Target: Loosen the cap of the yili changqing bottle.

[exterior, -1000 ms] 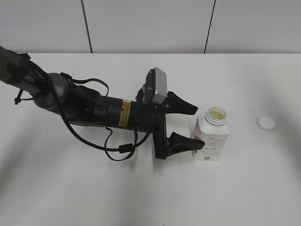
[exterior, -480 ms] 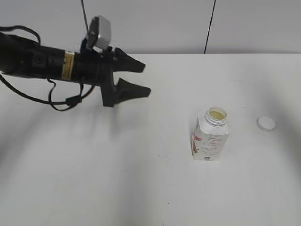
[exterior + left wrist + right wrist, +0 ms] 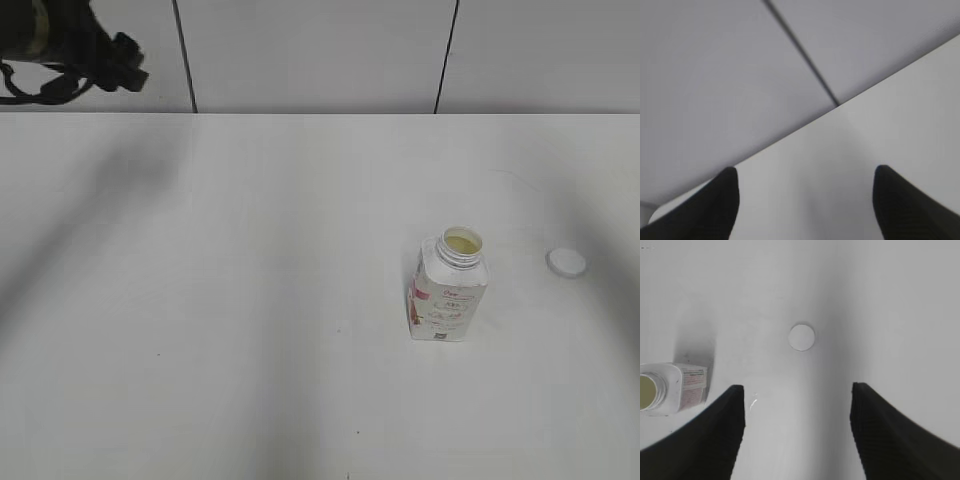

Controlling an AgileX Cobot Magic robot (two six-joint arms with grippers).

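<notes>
The yili changqing bottle (image 3: 449, 290) stands upright on the white table with its neck uncovered and pale liquid showing inside. In the right wrist view the bottle (image 3: 675, 389) is at the left edge. The white cap (image 3: 566, 262) lies flat on the table to the bottle's right, apart from it. My right gripper (image 3: 796, 386) hovers above the table, open and empty, with the cap (image 3: 802, 337) ahead of its fingertips. My left gripper (image 3: 805, 170) is open and empty, facing the table's far edge and the wall. The left arm (image 3: 70, 45) shows only at the top left corner.
The white table (image 3: 250, 300) carries nothing else. A grey panelled wall (image 3: 320, 50) with dark vertical seams rises behind its far edge. Soft arm shadows fall across the left and right of the table.
My left gripper has drawn back from beside the bottle, up and far to the left, almost leaving the exterior view. Bottle and cap have stayed where they were.
</notes>
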